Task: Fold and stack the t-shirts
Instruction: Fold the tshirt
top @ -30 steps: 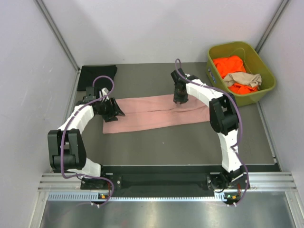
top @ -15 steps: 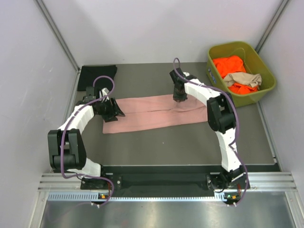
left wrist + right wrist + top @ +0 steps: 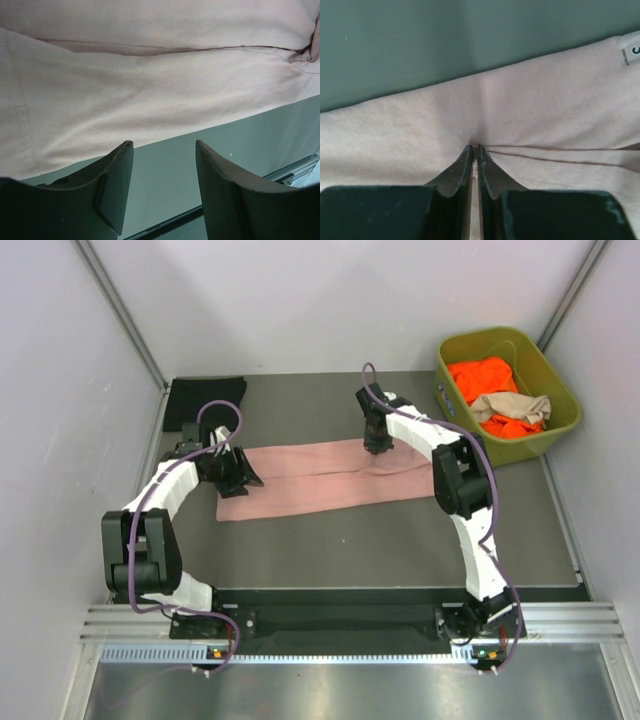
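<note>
Pink shirt point(image 3: 320, 482), already a long folded strip, lies mid-frame on the surface point(image 3: 380, 540). Left fingers point(image 3: 240, 472), spread and empty, hover at its left end; right fingers point(image 3: 376, 443) pinch it near its middle crease. Black shirt point(image 3: 205, 400), upper left, looks folded. Orange shirt point(image 3: 485, 373) and tan shirt point(image 3: 515, 405) wait in the bin point(image 3: 540, 445), upper right.

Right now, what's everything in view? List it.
pink t-shirt: one, dusty pink, folded into a long strip at mid-table
black t-shirt: one, black, far left corner of the table
orange t-shirts: count unclear, bright orange, in the bin
tan t-shirt: one, tan, on top of the orange cloth in the bin
bin: one, olive green, far right
table: one, dark grey
left tool: one, black, open, at the pink t-shirt's left end
right tool: one, black, shut on the pink t-shirt near its middle crease
</note>
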You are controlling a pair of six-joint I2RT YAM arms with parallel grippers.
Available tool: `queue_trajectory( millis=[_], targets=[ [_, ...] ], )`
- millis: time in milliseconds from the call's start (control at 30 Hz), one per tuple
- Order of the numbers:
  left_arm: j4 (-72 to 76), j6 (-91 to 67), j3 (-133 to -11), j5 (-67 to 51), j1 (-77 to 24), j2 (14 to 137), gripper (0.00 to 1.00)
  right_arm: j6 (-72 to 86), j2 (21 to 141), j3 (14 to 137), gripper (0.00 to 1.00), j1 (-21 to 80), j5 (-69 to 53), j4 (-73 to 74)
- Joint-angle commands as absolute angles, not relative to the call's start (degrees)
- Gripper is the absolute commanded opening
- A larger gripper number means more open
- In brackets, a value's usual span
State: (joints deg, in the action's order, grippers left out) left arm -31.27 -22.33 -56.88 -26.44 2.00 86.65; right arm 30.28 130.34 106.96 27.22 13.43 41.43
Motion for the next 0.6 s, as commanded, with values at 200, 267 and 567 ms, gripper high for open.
queue_trajectory(
  millis=[200, 267, 567],
  targets=[
    [-30.76, -21.09, -57.57, -28.04, 2.02, 86.75, 0.57, 26.9, 129.03, 111.43, 0.0, 28.21, 16.25, 40.69],
    [-30.5, -21.18, -57.57, -28.12, 1.93, 86.84, 0.57, 25.5, 127.97, 112.41, 0.0, 28.74, 17.05, 40.87],
    [-30.06, -21.62, -57.83, -28.21, 2.02, 87.28, 0.57, 23.03, 127.97, 115.05, 0.0, 31.73, 14.42, 38.94]
  ],
)
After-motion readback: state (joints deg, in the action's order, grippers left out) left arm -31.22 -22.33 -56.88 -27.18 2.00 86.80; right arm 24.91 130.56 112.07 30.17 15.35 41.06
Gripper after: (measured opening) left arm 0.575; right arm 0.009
